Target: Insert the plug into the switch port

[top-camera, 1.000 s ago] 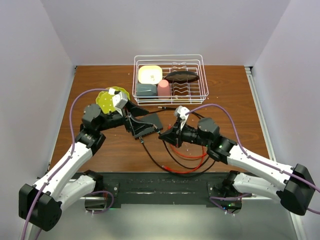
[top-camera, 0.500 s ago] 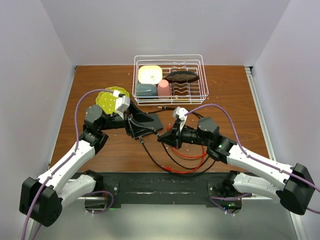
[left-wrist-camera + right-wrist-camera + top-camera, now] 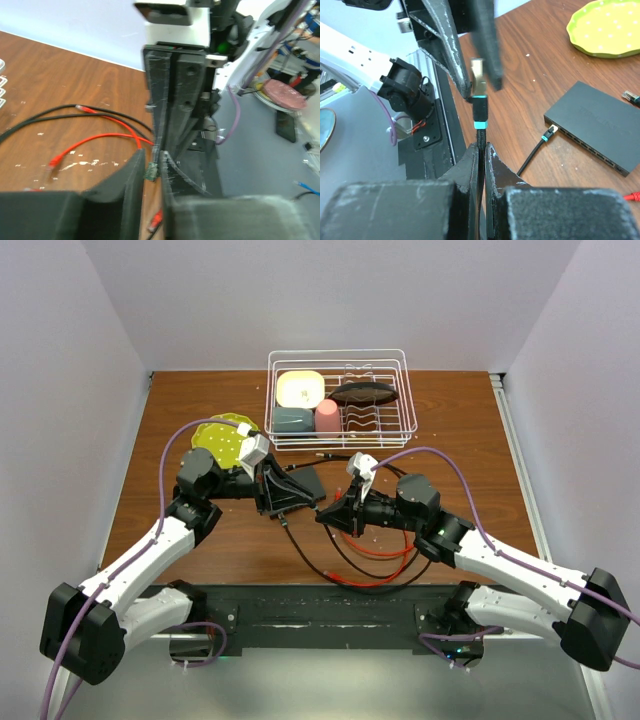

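Closing down from a wide stance, the left pincer [image 3: 152,172] is now pinching the gold-tipped black cable plug with the teal band [image 3: 480,105]. We are seeing its two fingers pressing the tip from either side at the upper centre of the right wrist frame. The right pincer [image 3: 481,150] is staying clamped tight just below the teal band. The flat matte-black rectangular switch [image 3: 592,127] is lying on the brown wooden worktop [image 3: 530,75] at the right of that frame, apart from the plug. We are judging this a re-grip between the arms, with insertion not yet begun.
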`<state>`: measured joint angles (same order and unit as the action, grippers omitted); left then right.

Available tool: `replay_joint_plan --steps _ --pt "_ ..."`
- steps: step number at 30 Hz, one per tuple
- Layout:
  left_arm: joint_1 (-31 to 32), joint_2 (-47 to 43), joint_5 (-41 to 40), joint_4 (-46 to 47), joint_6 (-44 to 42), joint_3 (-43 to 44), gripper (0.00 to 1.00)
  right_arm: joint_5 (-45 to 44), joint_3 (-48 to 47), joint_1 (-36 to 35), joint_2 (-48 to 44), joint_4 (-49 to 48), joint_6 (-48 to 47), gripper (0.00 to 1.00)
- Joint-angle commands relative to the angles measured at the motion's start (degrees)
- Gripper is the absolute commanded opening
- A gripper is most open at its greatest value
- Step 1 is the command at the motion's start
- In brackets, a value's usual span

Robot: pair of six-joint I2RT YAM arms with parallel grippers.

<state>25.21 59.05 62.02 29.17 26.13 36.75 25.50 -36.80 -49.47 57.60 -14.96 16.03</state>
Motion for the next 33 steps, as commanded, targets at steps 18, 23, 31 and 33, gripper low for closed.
replay_joint_plan --steps 18,23,31,33 --pt "1.42 -1.13 -12.25 -0.67 3.23 3.41 0.0 -9.5 -3.19 -0.18 -5.39 1.69 2.07 0.43" --pt "1.42 -1.13 -18.15 -2.89 3.75 4.11 0.0 -11.96 -4.07 -0.19 -6.01 3.36 1.81 0.62" --pt "1.42 -2.53 -29.4 -9.91 7.52 7.01 0.0 -20.21 -8.38 -2.55 -4.44 8.28 1.02 0.83" --pt "1.42 -3.06 -31.6 -11.76 8.49 8.33 0.0 -24.33 -10.3 -3.87 -3.73 9.42 0.49 0.85"
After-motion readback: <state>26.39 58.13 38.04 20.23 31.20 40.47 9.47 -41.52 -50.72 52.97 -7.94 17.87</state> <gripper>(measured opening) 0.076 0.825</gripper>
